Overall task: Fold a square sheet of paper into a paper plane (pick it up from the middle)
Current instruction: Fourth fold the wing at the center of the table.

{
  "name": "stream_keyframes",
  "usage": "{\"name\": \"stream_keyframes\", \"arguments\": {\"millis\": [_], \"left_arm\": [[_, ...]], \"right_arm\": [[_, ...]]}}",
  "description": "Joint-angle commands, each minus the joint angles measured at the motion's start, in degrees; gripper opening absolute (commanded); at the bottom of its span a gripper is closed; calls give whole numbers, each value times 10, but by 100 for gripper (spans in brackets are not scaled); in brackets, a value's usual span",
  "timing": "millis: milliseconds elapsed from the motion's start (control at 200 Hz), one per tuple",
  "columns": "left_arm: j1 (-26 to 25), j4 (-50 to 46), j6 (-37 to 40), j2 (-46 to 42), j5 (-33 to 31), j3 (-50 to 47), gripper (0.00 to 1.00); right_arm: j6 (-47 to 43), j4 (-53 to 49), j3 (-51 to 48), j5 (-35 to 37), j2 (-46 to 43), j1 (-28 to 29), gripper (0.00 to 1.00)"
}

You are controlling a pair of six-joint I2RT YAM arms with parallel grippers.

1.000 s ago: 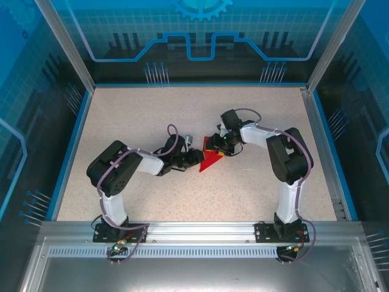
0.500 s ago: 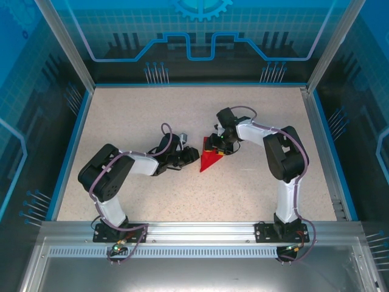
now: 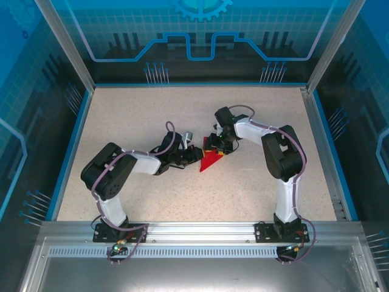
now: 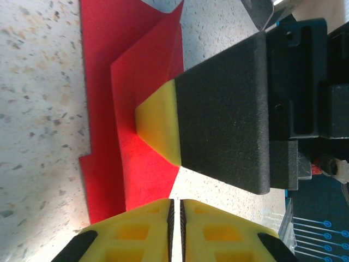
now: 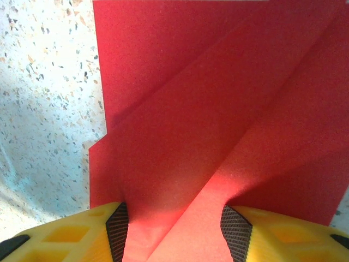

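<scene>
The square sheet of paper [image 3: 210, 160] is folded into a red pointed wedge lying flat on the table, its tip toward the near side. In the right wrist view the red paper [image 5: 218, 109] shows layered diagonal creases. My right gripper [image 3: 217, 145] is open and pressed down over the paper's far end, with the paper spanning the gap between its fingers [image 5: 117, 229]. My left gripper [image 3: 194, 156] is shut on nothing, just left of the paper. In the left wrist view its closed gripper [image 4: 175, 218] faces the red paper [image 4: 142, 82] and the right gripper's black finger [image 4: 223, 109] resting on it.
The speckled table [image 3: 152, 115] is bounded by a blue rim [image 3: 72, 146] and glass walls. Both arms reach in toward the middle, their elbows out to either side.
The left gripper drew back a little from the paper, then came close again. The right gripper turned slightly over the paper's far end. The paper has stayed put.
</scene>
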Motion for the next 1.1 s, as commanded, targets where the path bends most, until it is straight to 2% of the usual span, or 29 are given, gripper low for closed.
{"name": "stream_keyframes", "arguments": {"millis": [0, 495, 945, 1095], "left_arm": [[-3, -5, 6, 16, 20, 19, 12], [-9, -38, 17, 45, 17, 30, 10], [-12, -67, 29, 49, -3, 34, 9], [-12, -75, 30, 49, -13, 37, 8]], "right_arm": [[-7, -49, -21, 65, 54, 2, 55], [-2, -74, -2, 77, 75, 6, 56], [2, -102, 17, 107, 99, 16, 53], [14, -105, 17, 109, 103, 16, 50]]}}
